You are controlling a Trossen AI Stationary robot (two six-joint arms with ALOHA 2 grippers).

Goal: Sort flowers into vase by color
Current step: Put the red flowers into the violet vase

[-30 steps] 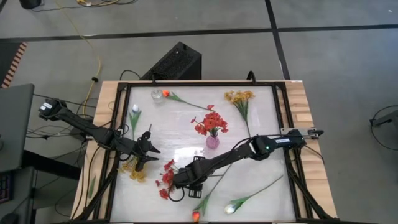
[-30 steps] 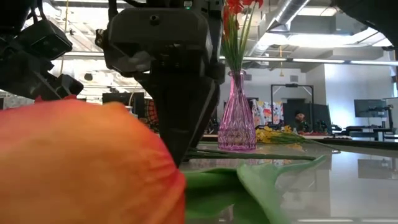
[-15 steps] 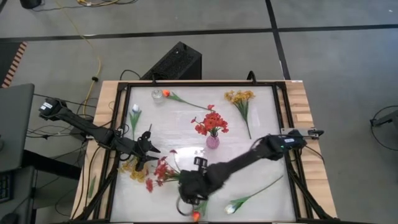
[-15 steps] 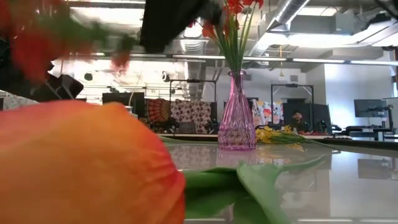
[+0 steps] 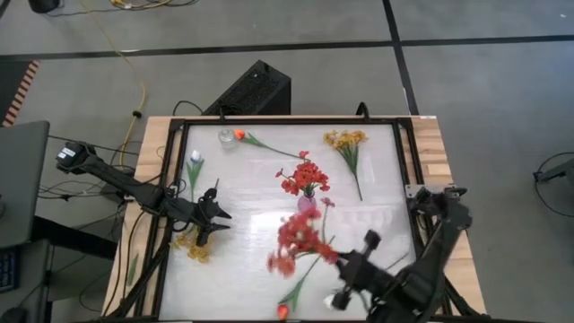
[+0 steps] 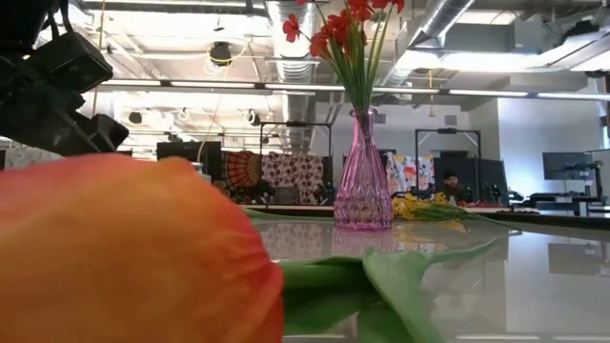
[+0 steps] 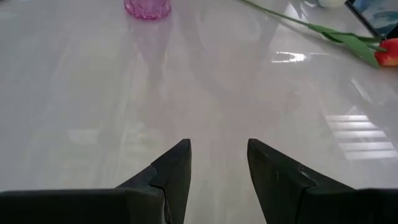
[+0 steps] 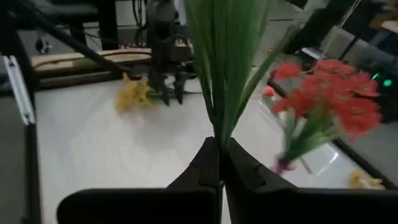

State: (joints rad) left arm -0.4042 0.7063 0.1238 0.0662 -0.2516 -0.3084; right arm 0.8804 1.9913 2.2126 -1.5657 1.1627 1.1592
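My right gripper [image 8: 219,148] is shut on a red spray [image 5: 298,239] and holds it above the table's near middle, in front of the pink vase [image 5: 307,204]. That vase stands upright with red flowers [image 6: 341,27] in it. My left gripper [image 7: 217,163] hovers open over the table's left side, next to a yellow spray [image 5: 191,248] that lies flat. A white tulip [image 5: 195,160], an orange tulip [image 5: 240,135] and a second yellow spray [image 5: 346,140] lie farther back. Another orange tulip [image 6: 124,250] and a white tulip [image 5: 334,301] lie at the near edge. My right gripper pinches the red spray's bundle of green stalks and leaves [image 8: 219,127] between its two fingers. The stalks run on straight out from the fingertips. The spray is lifted clear of the table, its red blossoms [image 5: 291,235] toward the table's left of the gripper.
A small clear vase [image 5: 226,137] stands at the far left beside the orange tulip. A dark frame [image 5: 285,120] runs around the white tabletop. The left arm [image 5: 126,184] reaches in over the left edge. Bare tabletop lies between the pink vase and the right edge.
My right gripper has risen from the table's near left-middle and swung toward the near right corner. The red spray, which lay flat on the table, has come up with it and now hangs clear in front of the pink vase.
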